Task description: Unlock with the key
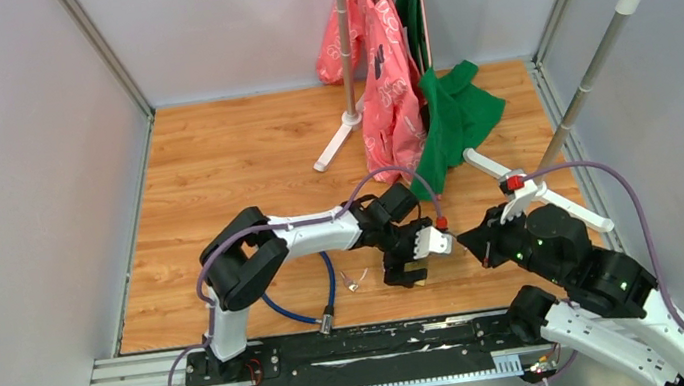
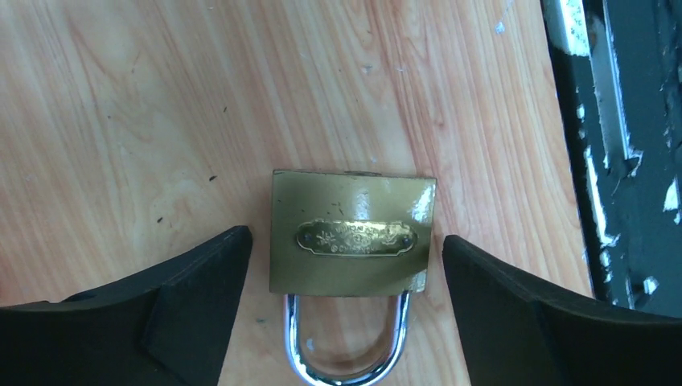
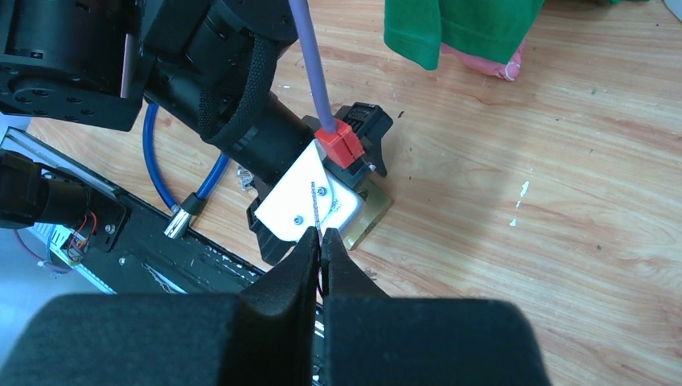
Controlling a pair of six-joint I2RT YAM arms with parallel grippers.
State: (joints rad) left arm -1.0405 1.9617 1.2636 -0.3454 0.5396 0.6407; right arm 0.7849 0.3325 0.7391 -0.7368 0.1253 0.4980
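1. My left hand (image 2: 346, 241) hangs open astride the padlock (image 2: 352, 233), flat on the surface (image 2: 145, 121); shackle (image 2: 291, 330) toward its wrist.
2. I reckon right hand (image 3: 320, 241) is clamped on the key (image 3: 316, 211); padlock just ahead.

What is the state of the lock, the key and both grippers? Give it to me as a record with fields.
padlock: brass, lying flat on the wooden table
shackle: seated in the body at both ends
left gripper: open, one finger on each side of the padlock, not touching it
right gripper: shut on the key, a thin blade seen edge-on
key position: close by the left gripper, not yet in the padlock
loose items: small metal pieces on the table, too small to identify
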